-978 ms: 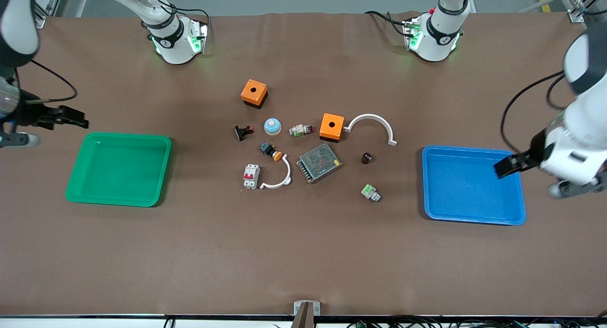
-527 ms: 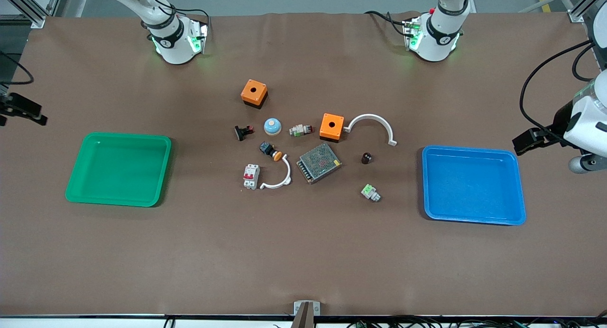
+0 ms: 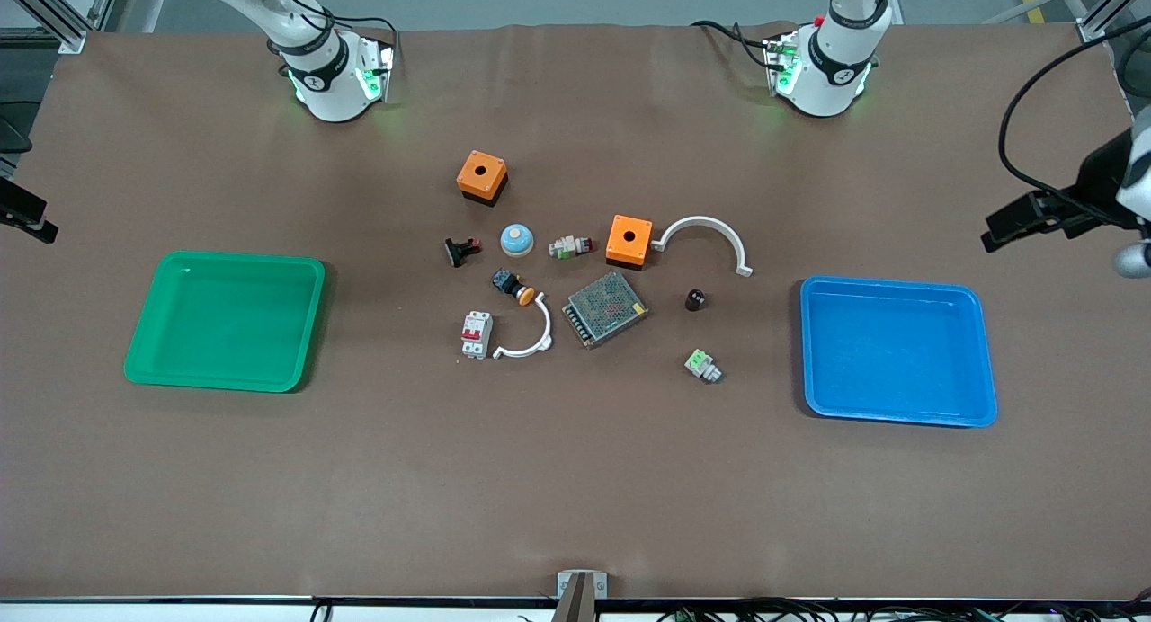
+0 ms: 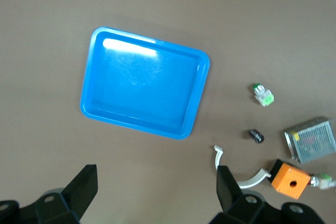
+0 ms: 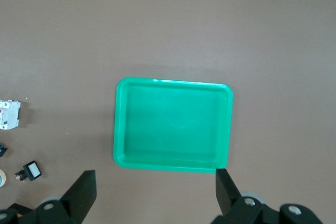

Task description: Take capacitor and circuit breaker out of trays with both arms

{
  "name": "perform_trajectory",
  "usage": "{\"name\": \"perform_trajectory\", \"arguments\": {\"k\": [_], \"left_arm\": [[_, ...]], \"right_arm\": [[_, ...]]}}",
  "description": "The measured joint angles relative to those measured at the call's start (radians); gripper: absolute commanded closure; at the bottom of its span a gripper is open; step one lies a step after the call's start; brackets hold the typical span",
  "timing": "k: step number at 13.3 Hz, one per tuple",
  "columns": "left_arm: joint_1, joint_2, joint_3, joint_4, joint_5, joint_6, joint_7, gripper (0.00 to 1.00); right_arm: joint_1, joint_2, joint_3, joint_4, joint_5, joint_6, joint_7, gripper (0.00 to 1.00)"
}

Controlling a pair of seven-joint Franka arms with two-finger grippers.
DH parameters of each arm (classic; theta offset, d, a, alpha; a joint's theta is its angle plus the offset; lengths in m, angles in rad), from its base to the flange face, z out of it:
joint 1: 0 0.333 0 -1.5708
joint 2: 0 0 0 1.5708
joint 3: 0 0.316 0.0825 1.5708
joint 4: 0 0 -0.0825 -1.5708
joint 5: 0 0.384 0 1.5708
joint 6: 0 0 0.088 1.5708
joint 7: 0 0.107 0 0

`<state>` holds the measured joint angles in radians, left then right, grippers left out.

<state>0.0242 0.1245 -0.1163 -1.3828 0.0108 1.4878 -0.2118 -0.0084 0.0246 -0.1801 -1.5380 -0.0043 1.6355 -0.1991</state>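
The capacitor (image 3: 694, 299), a tiny black cylinder, stands on the table between the mesh box and the blue tray (image 3: 899, 415). It also shows in the left wrist view as the capacitor (image 4: 256, 136), near the blue tray (image 4: 89, 103). The breaker (image 3: 477, 334), white with red levers, lies beside a small white arc; the breaker (image 5: 9, 115) just shows in the right wrist view. My left gripper (image 3: 1012, 226) hangs open and empty over the table at the left arm's end; its jaws (image 4: 156, 182) are wide apart. My right gripper (image 3: 27, 219) hangs open and empty (image 5: 156, 187) at the right arm's end.
A green tray (image 3: 144, 361) lies toward the right arm's end. Around the middle lie two orange boxes (image 3: 481, 177), a mesh power-supply box (image 3: 604, 308), a large white arc (image 3: 706, 231), a green-and-white connector (image 3: 701, 365), a black push-button (image 3: 513, 286) and a blue-topped knob (image 3: 517, 239).
Both arms have drawn outward toward their own ends of the table. The left gripper has left the blue tray's edge, and the right gripper has slid nearly out of the front view.
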Motion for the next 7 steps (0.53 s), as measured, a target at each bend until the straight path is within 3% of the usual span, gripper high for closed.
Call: {"name": "perform_trajectory", "arguments": {"k": [7], "left_arm": [[-0.024,-0.134,0.004,-0.183,0.0,0.055,0.007,0.0]], "right_arm": [[0.004,0.008,0.007,0.014,0.002,-0.001,0.0,0.0]]}}
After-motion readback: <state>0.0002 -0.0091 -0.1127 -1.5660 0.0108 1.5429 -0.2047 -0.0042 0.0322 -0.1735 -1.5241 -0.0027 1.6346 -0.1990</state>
